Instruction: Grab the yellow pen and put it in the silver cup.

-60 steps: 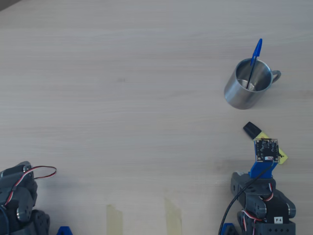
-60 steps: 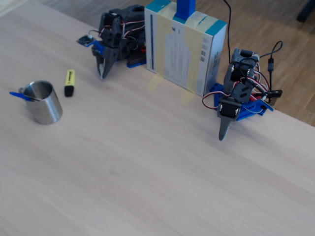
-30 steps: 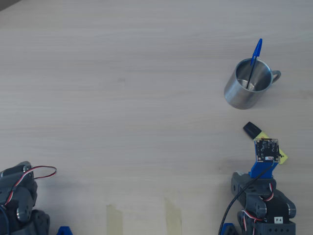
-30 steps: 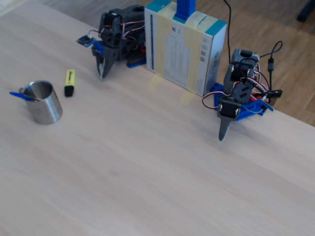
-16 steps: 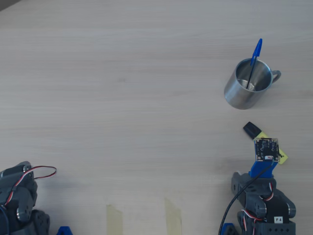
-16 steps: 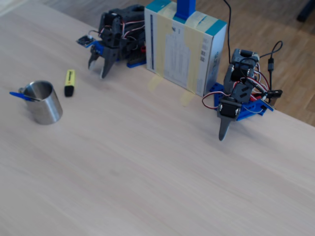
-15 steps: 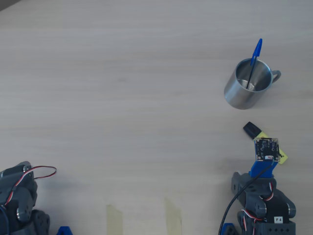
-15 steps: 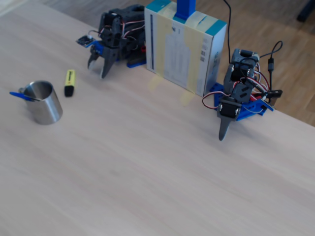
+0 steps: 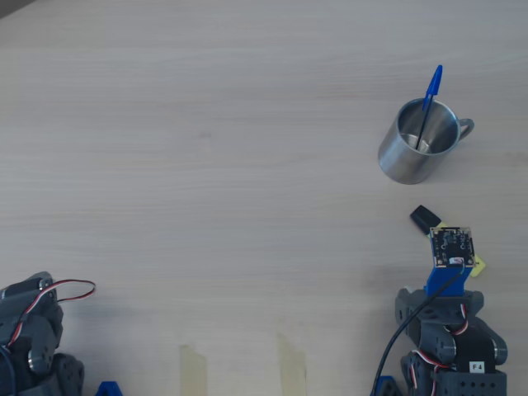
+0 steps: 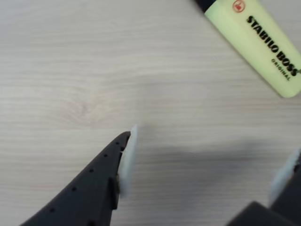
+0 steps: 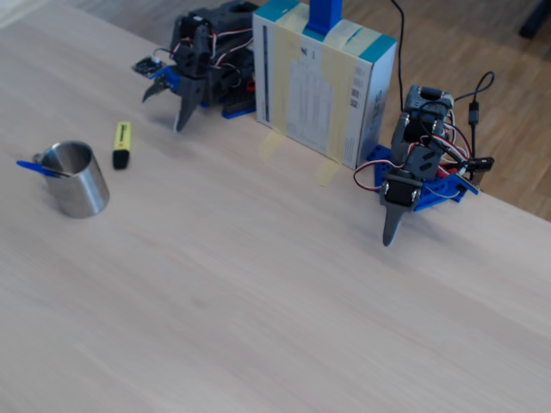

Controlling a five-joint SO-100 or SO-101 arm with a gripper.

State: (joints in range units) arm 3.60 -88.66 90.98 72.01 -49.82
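The yellow pen [image 11: 121, 143] lies flat on the light wooden desk [image 11: 275, 284]; in the fixed view it sits just to the right of the silver cup [image 11: 76, 179], close by but not touching. Its black cap points toward the near side of the desk in that view; in the overhead view only the black cap [image 9: 425, 218] and a sliver of yellow show, since the arm's small camera board [image 9: 452, 246] covers the rest. The wrist view shows the pen's yellow barrel [image 10: 256, 44] at the top right, slanted, with dark letters on it (they read STABILO BOSS).

The silver cup stands upright with its little handle [image 9: 466, 127] on the right in the overhead view; a thin blue pen [image 9: 428, 103] leans inside it and its blue cap sticks out over the rim.

The gripper [image 11: 167, 105] hangs above the desk, to the right of the yellow pen in the fixed view; its jaws are spread wide apart and hold nothing; in the wrist view the pen lies beyond the tips, not between them.

A second arm [image 11: 413, 168] sits by a taped box [image 11: 323, 82] at the back edge.
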